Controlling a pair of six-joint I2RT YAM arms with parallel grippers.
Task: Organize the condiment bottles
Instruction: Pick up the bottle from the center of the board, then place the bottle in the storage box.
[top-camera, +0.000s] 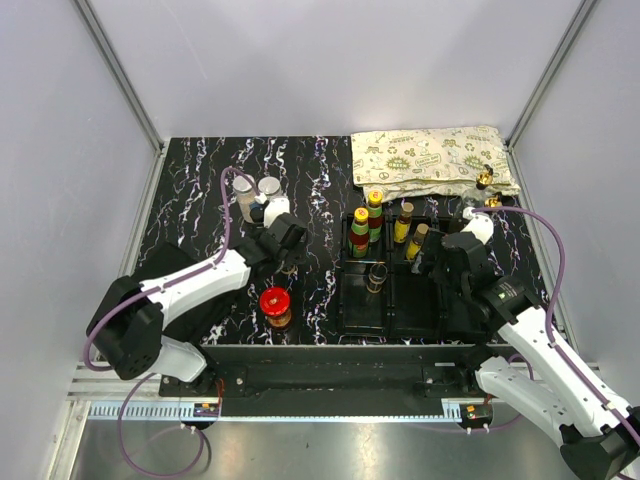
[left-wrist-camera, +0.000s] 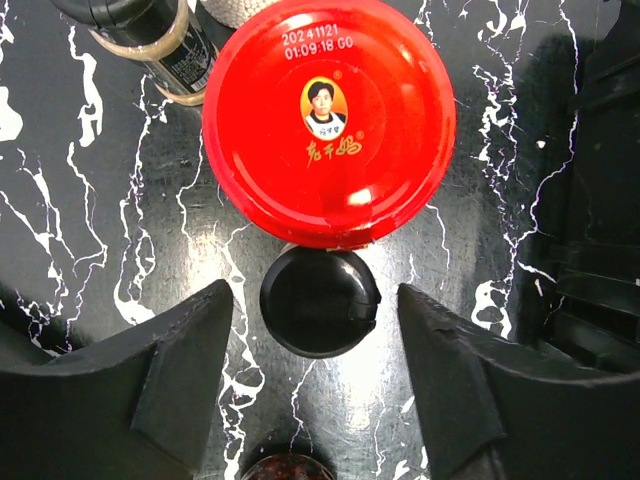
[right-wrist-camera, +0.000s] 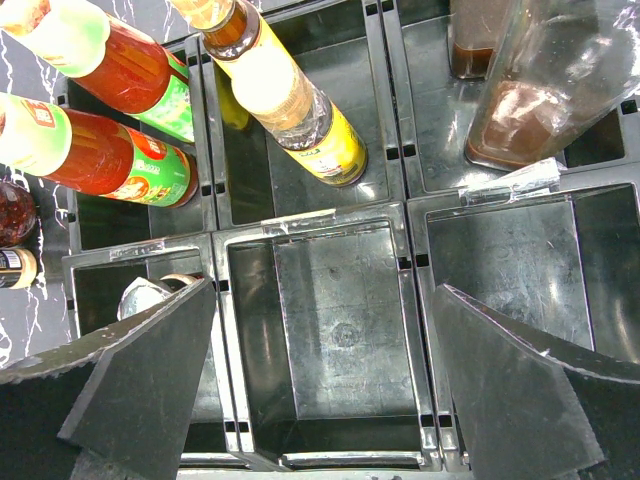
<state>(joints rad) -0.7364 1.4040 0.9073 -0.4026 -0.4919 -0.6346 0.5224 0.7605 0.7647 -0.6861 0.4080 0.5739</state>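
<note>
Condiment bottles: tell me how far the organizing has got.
Done: several slim sauce bottles stand in the black tray's far compartments. In hand: nothing gripped; left gripper open astride a black-capped bottle, right gripper open above an empty compartment. Left: red-lidded jar and grey-lidded shakers on the table.

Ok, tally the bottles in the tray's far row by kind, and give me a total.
Red sauce bottles: 2
Yellow-label bottles with brown caps: 2
Clear glass bottles with brown liquid: 2
Total: 6
</note>
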